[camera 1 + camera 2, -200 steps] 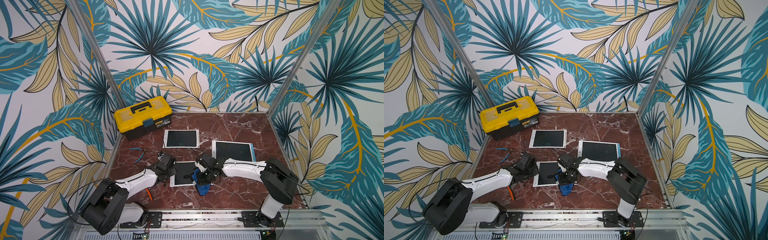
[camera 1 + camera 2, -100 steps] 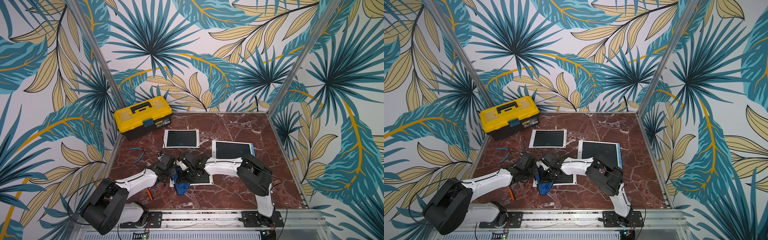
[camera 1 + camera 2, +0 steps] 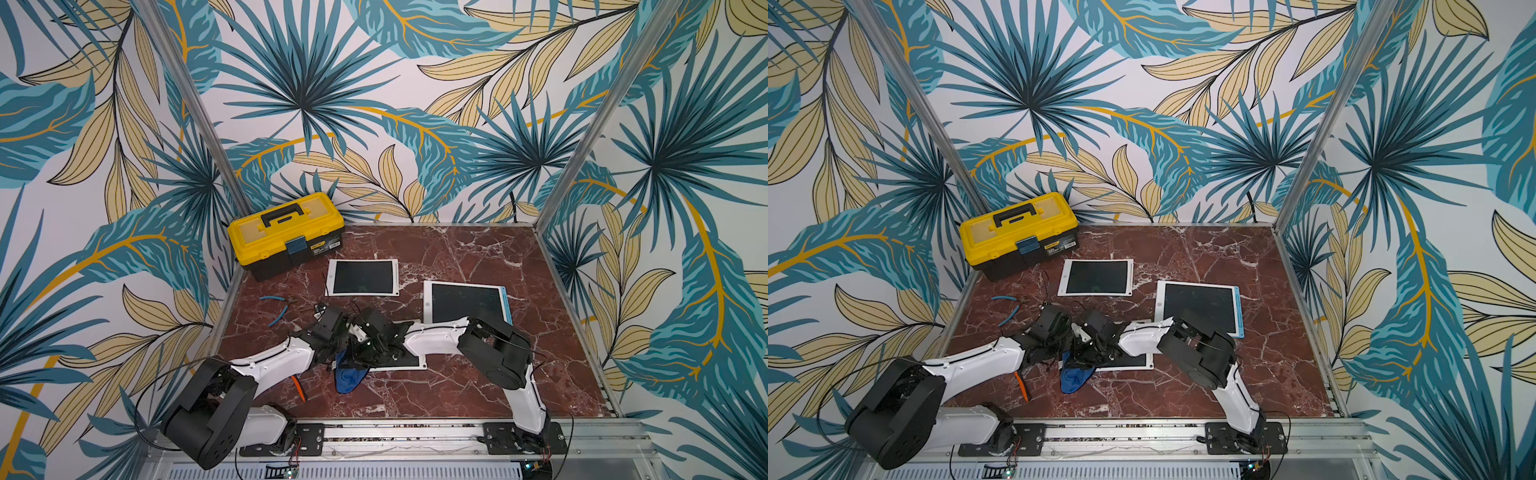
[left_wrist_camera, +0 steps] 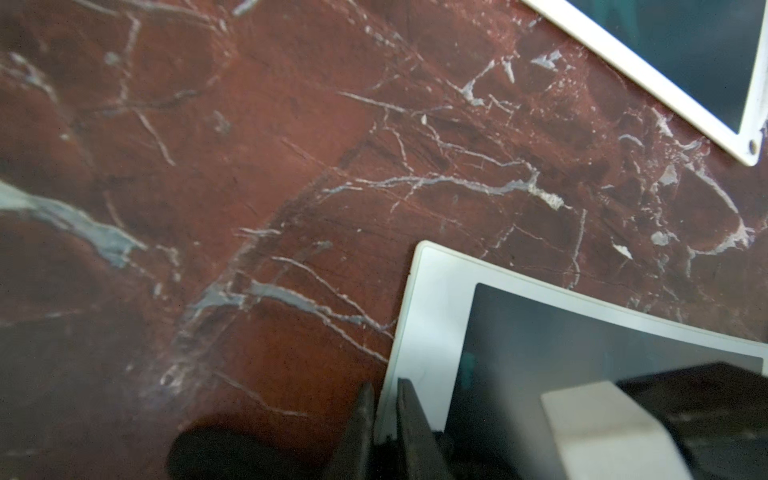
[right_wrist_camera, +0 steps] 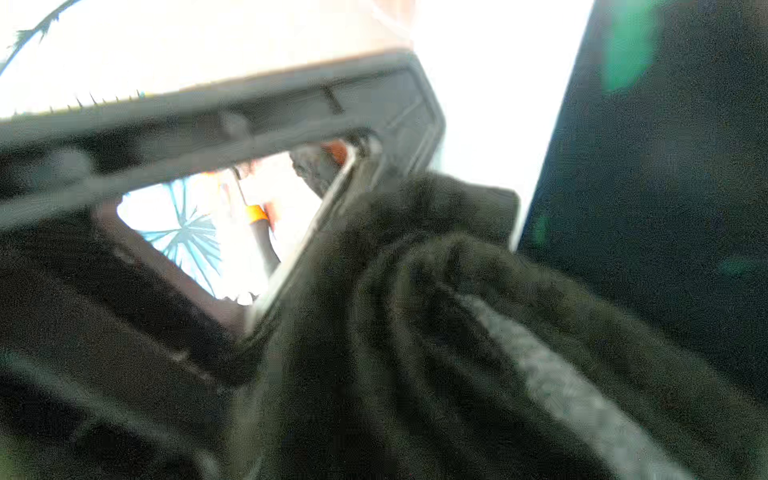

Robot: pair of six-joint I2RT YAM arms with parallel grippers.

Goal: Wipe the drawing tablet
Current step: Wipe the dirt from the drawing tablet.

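Two arms meeting low over the desk (image 3: pixel 457 386). The left fingers (image 4: pixel 386 419) are nearly pressed together and pinch the white rim of the tablet (image 4: pixel 519 332) at one side edge, as the left wrist view shows. The tablet lies flat on the desk, directly beneath and between both sets of fingers. In both top views the arms cover most of it, leaving bare mainly the strip along its near edge. The right fingers (image 3: pixel 359 353) are pressed together on a blue cloth (image 3: pixel 349 378) held down on the tablet's screen. The cloth's loose end spills off the tablet's edge onto the desk, on the robot's side of the fingers. In the right wrist view the bunched cloth (image 5: pixel 457 332) fills the foreground and hides the fingertips. Beyond both sets of fingers lies a second tablet (image 3: pixel 362 277). Beyond and to the right of the right fingers lies a larger, blue-edged tablet (image 3: pixel 465 301). Pliers (image 3: pixel 276 309) lie beyond and to the left of the left fingers, apart from them. An orange tool (image 3: pixel 298 386) lies beside the left forearm, on the robot's side of the fingers. A toolbox (image 3: pixel 286 232) sits well beyond, at the desk's far-left corner.
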